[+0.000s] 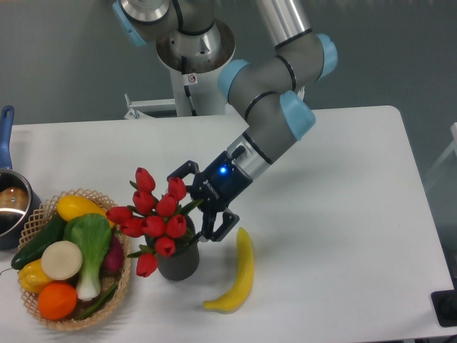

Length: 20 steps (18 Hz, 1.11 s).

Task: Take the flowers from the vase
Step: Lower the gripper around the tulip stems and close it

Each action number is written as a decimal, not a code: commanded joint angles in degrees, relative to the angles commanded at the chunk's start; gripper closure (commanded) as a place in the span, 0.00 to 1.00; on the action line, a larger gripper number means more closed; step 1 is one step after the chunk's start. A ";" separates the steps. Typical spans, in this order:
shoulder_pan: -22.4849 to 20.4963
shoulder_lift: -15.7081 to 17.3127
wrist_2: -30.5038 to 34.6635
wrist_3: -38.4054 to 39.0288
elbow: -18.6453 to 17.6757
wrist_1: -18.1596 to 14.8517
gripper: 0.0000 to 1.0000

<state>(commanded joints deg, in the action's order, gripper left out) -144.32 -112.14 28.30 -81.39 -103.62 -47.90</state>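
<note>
Flowers (pixel 153 218) stand in the vase (pixel 178 261) at 7 o'clock on the table (pixel 343 214), beside the basket (pixel 126 280). The gripper (pixel 198 202) sits at their 3 o'clock edge, tilted in sideways to straddle the bunch. Its jaws gape wide, holding nothing, probably not yet touching.

The supporting surface is a white table (pixel 343 214) with rounded corners, set against a grey background. Four items rest directly on it. A small dark grey vase (pixel 178 262) stands upright near the front edge, left of centre. A yellow banana (pixel 239 275) lies just beside the vase on its right, its length running from front-left to rear. A woven wicker basket (pixel 121 286) sits at the front-left, close to the vase on its left side. A steel pot (pixel 11 207) with a blue handle (pixel 6 136) stands at the left edge, partly cut off by the frame, touching or nearly touching the basket.
</note>
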 joint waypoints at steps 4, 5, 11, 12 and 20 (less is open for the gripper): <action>0.18 -0.18 -0.44 0.00 0.00 0.26 0.00; 0.27 -0.09 -0.53 0.00 -0.09 0.26 0.00; 0.62 0.96 -0.70 0.35 -0.52 0.35 0.00; 0.62 1.40 -0.70 0.53 -0.61 0.27 0.13; 0.36 2.02 -1.93 0.44 -1.05 0.27 0.52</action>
<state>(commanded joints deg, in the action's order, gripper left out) -143.96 -110.13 26.37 -80.95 -104.68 -47.64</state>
